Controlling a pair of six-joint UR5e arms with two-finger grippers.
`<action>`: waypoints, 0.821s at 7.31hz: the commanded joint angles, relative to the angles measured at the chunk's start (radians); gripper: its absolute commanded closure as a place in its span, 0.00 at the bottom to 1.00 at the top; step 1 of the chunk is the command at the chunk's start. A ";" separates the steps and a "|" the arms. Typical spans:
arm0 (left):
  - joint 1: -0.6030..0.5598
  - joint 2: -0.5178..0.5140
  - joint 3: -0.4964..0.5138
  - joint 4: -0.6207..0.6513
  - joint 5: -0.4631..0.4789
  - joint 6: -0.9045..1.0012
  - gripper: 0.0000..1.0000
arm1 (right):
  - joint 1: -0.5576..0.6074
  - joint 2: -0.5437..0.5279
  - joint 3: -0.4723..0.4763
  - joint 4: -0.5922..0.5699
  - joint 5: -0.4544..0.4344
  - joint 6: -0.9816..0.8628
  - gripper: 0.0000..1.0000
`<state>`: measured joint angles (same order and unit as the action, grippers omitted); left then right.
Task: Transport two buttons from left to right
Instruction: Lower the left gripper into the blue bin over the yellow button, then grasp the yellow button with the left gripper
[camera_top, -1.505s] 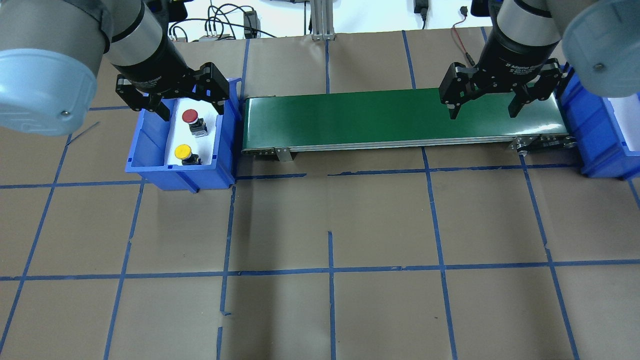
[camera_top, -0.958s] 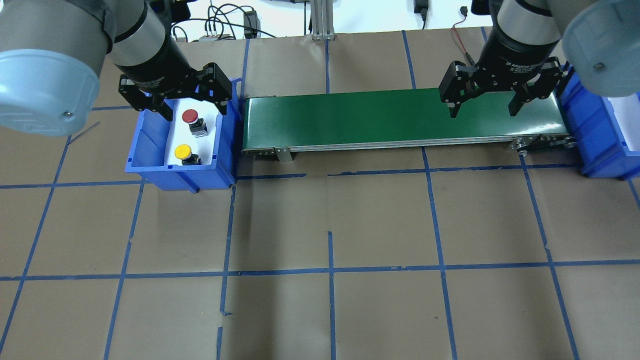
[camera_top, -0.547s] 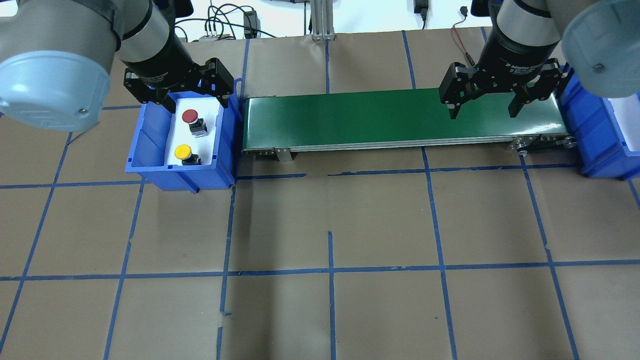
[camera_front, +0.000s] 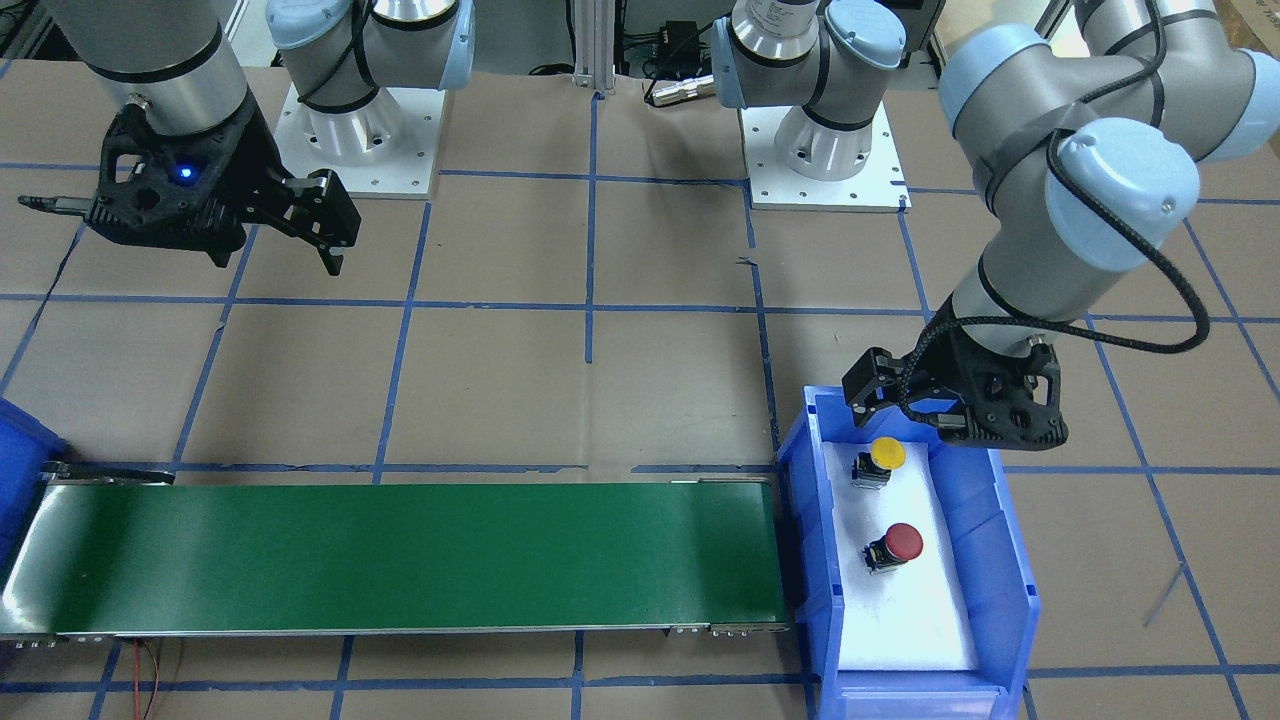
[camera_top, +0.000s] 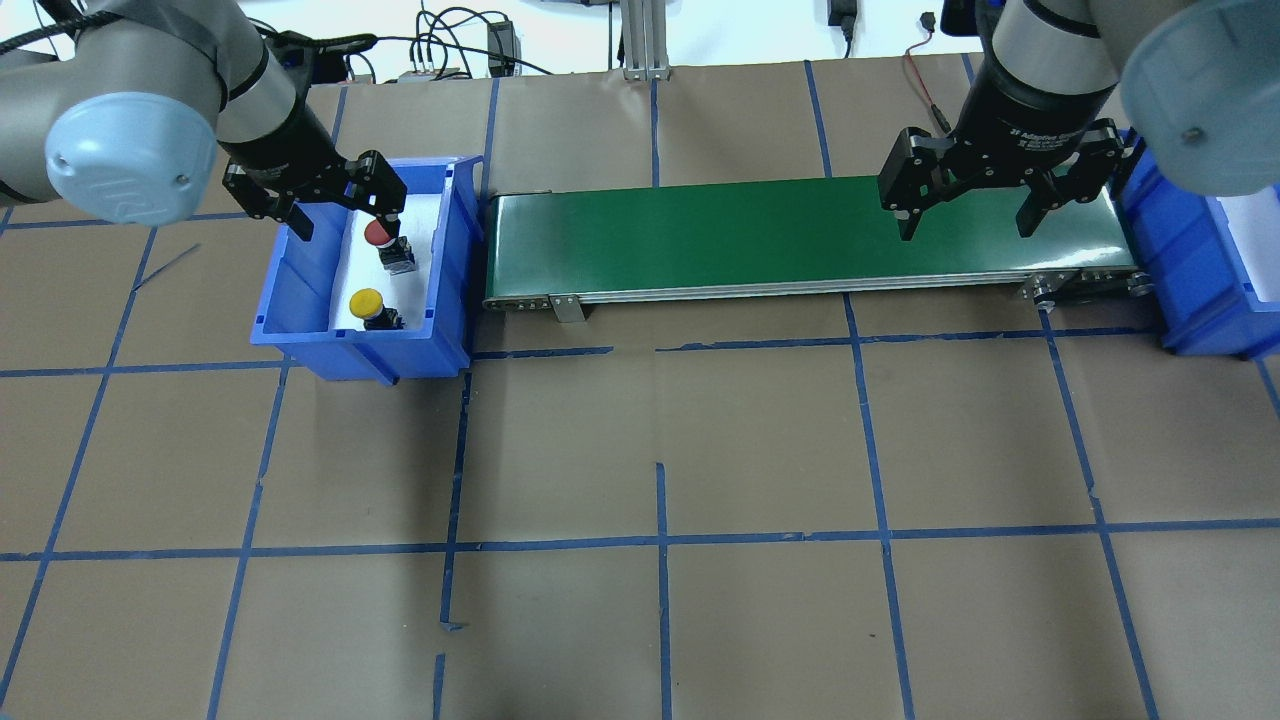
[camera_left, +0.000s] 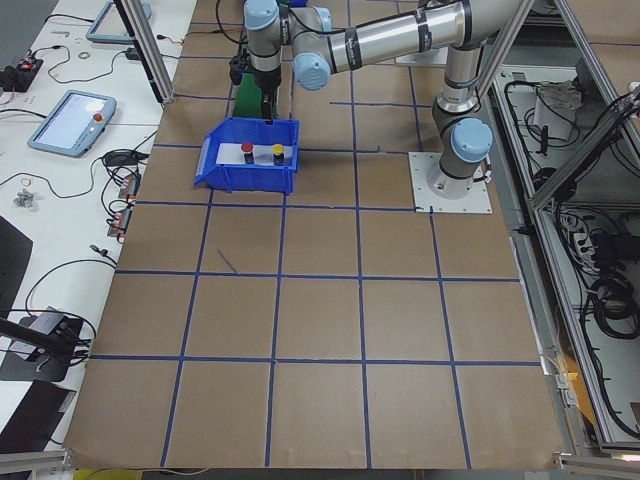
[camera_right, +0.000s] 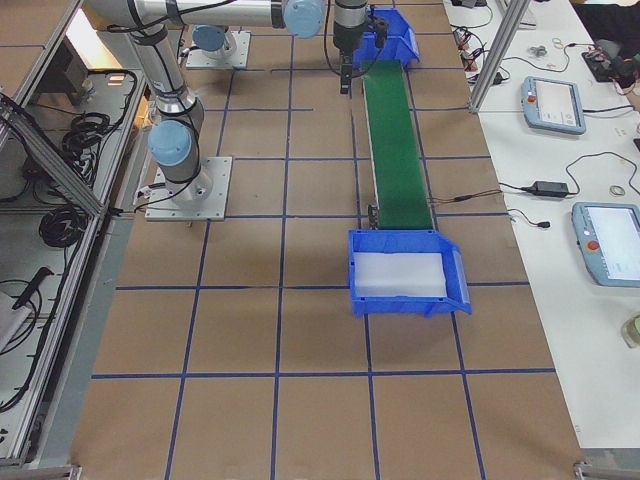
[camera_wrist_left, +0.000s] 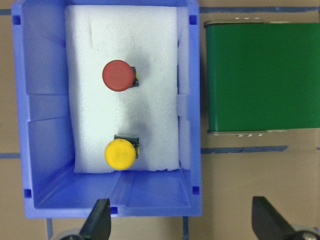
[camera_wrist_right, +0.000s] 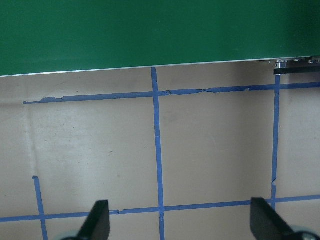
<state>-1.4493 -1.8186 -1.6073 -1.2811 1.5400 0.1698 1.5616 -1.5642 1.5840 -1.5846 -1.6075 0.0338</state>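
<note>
Starting across the table from ourselves, we see our left claw (camera_front: 950, 405) hanging spread wide over the near end of the left blue bin (camera_front: 1005, 590), just above the yellow button (camera_front: 880, 458), while the red button (camera_front: 896, 545) lies further along the white foam liner (camera_front: 925, 620); both buttons stand upright, apart from each other. Our right claw (camera_front: 250, 235) hangs wide and empty over bare table, beside the far end of the green conveyor belt (camera_front: 400, 555), which we judge is a waiting post for whatever the belt brings. From overhead, the left claw (camera_top: 345, 212) straddles the bin's interior with one finger close by the red button (camera_top: 378, 233) and the yellow button (camera_top: 366, 301) nearer the bin's front wall; the right claw (camera_top: 962, 218) stands open above the belt's end next to the right blue bin (camera_top: 1190, 300). Seen from the left end of the table, both buttons show as small dots in the bin under the arm, too small to tell more. From the right end, the receiving bin holds only its white liner, so nothing has been transported yet. Our left wrist camera looks straight down into the bin, fingertips (camera_wrist_left: 100, 220) set wide at the frame's bottom. Our right wrist camera shows only belt edge and taped table between open fingertips (camera_wrist_right: 97, 220).
</note>
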 joint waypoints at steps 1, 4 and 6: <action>0.015 -0.065 -0.028 0.032 0.012 0.037 0.05 | 0.000 0.001 0.002 0.000 -0.002 -0.002 0.00; 0.055 -0.087 -0.166 0.192 0.038 0.070 0.08 | 0.000 0.001 0.002 0.000 -0.002 0.000 0.00; 0.055 -0.094 -0.183 0.204 0.037 0.068 0.09 | 0.000 0.000 0.002 0.000 0.000 0.000 0.00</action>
<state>-1.3959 -1.9081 -1.7764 -1.0910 1.5787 0.2385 1.5616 -1.5640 1.5861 -1.5846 -1.6088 0.0335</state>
